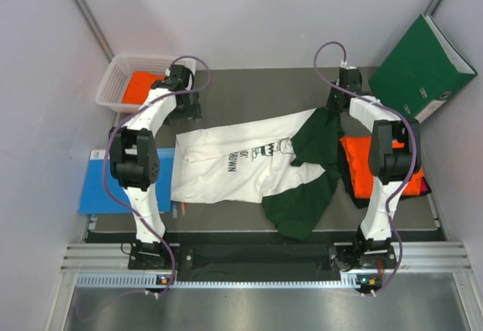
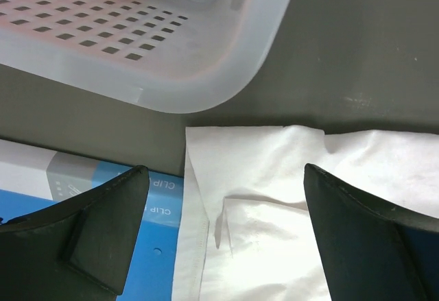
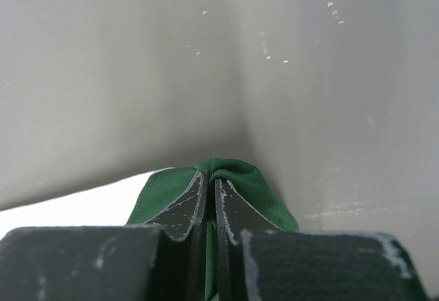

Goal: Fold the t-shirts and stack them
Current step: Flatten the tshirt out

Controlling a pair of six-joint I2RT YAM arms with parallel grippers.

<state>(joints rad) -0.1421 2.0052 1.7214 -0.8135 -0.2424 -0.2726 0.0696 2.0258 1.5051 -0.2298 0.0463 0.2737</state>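
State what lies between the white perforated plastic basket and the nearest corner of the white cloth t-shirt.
Only bare grey tabletop; the left wrist view shows it between white basket and white t-shirt.

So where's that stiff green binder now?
In the overhead view, the stiff green binder leans at the far right corner, just beyond the stacked orange cloth t-shirts.

spread t-shirt (image 1: 226, 173) centre, basket (image 1: 107, 90) behind-left, t-shirt stack (image 1: 356, 167) right

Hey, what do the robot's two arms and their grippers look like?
Both the left arm and right arm have white links with black joints. A purple cable loops along each. The left gripper and right gripper have black wedge-shaped fingers, the right ones scuffed grey.
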